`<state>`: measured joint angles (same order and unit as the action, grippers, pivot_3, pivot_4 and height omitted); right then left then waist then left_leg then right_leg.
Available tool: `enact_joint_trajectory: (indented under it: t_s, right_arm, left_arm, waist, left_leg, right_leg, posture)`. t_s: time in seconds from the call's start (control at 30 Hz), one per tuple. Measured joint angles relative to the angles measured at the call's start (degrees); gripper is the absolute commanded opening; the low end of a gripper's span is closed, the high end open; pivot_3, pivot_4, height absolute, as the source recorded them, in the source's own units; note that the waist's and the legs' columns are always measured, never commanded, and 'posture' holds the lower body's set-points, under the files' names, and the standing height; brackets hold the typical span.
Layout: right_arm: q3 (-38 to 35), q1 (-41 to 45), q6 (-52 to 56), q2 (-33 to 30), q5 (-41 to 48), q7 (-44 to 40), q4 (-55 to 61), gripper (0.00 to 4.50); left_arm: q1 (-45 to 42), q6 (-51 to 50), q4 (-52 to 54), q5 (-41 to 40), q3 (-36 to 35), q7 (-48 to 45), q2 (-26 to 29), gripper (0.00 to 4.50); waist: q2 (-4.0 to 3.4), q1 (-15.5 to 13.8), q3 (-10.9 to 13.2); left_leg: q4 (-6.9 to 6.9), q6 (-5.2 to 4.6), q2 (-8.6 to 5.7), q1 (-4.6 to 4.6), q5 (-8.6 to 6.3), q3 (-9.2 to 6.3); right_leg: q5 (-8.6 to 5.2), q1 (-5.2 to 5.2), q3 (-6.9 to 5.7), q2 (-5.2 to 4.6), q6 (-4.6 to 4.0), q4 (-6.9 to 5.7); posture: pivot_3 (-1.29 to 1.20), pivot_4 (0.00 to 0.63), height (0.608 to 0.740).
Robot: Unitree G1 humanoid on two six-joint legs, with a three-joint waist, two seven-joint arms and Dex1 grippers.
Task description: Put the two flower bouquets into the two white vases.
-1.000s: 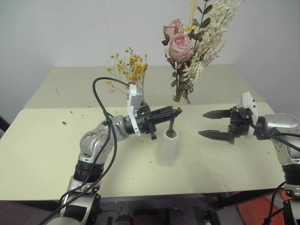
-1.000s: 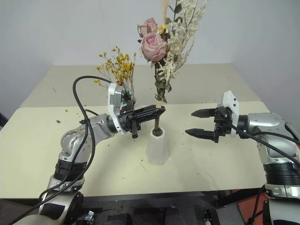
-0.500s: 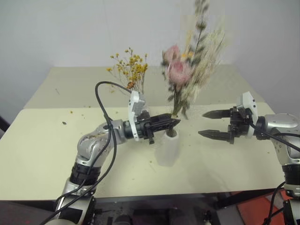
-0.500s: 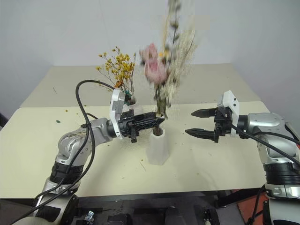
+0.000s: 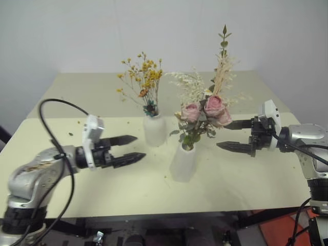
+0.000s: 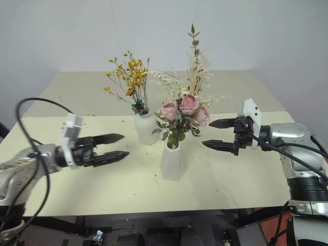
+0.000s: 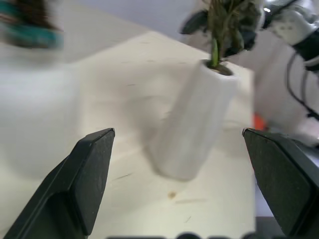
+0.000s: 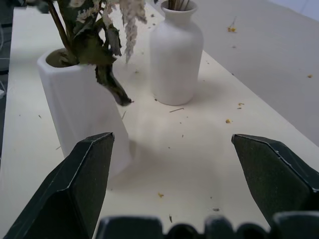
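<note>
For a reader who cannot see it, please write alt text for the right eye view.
Two white vases on a cream table both hold flowers: the tapered vase in front holds the pink rose bouquet, and the bottle-shaped vase behind it holds the yellow sprig. The left gripper and the right gripper flank them, jaws open and empty.

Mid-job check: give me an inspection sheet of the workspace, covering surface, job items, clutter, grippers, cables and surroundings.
Surface: pale cream table, second table panel behind.
Job's things: yellow sprig stands in the bottle vase; rose bunch stands in the tapered vase, nearer the robot.
Clutter: small dried petal crumbs scattered on the table.
Grippers: left gripper jaws open, empty, left of the vases; right gripper jaws open, empty, right of them.
Cables: black cable loops over the left arm.
Surroundings: plain white wall behind.
</note>
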<state>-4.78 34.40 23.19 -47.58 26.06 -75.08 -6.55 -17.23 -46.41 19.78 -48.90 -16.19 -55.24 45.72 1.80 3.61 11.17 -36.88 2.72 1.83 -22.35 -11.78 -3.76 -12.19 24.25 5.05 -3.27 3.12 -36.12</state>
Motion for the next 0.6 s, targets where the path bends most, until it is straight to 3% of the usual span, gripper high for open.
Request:
enact_joint_trajectory:
  t_s: [0.33,0.6]
  right_arm:
    - [1.03,0.85,-0.47,-0.93,-0.94,-2.45,-4.05,4.50]
    - [0.95,0.67,-0.67,-2.20,-1.09,-2.41,-4.91,4.50]
  left_arm:
    - [11.07,-0.60,3.54,-3.29,-18.31,1.10,6.70,4.49]
    - [15.87,-1.48,6.57,-5.35,-24.64,4.03,6.82,4.49]
  waist:
    - [-0.01,0.32,0.01]
    - [-0.01,0.33,0.01]
  left_leg:
    - [0.02,0.00,0.05,0.02,-0.01,0.09]
    - [0.02,0.00,0.06,0.02,-0.01,0.13]
  right_leg:
    - [-0.01,0.04,0.02,0.01,-0.02,0.00]
    - [-0.01,0.05,0.04,0.01,-0.02,0.00]
  posture:
    - [0.00,0.150,0.740]
    - [0.00,0.150,0.740]
